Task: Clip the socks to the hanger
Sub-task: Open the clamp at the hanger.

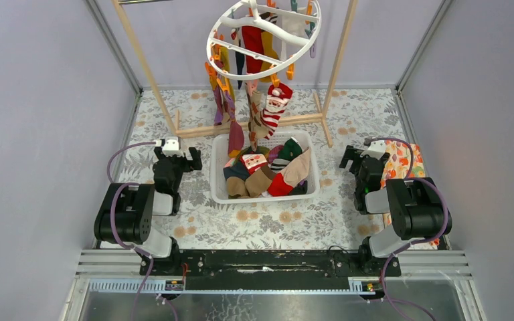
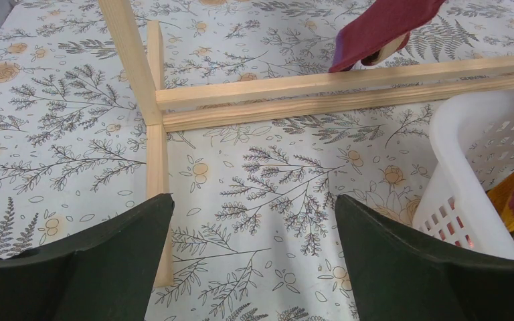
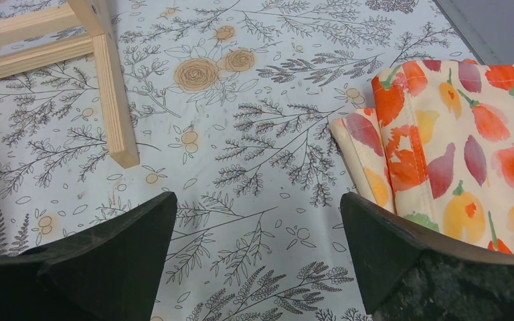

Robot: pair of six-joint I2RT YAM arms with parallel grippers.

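Observation:
The white ring hanger [image 1: 222,35] hangs at the top centre with orange and teal clips. Several socks hang from it, among them a Santa-patterned sock [image 1: 276,107] and a maroon sock [image 1: 235,136], whose toe shows in the left wrist view [image 2: 381,30]. More socks [image 1: 268,172] lie piled in the white slotted basket [image 1: 218,175]. My left gripper [image 1: 176,155] is open and empty, left of the basket; it shows in the left wrist view [image 2: 254,214] above the floral mat. My right gripper [image 1: 356,159] is open and empty, right of the basket; it shows in the right wrist view [image 3: 258,210].
A wooden frame rack [image 1: 144,63] stands behind the basket; its base bars [image 2: 348,90] and foot [image 3: 114,100] lie on the mat. An orange floral cloth [image 1: 401,164] lies at the right, close to my right gripper [image 3: 462,147]. The basket's wall [image 2: 468,140] is right of my left gripper.

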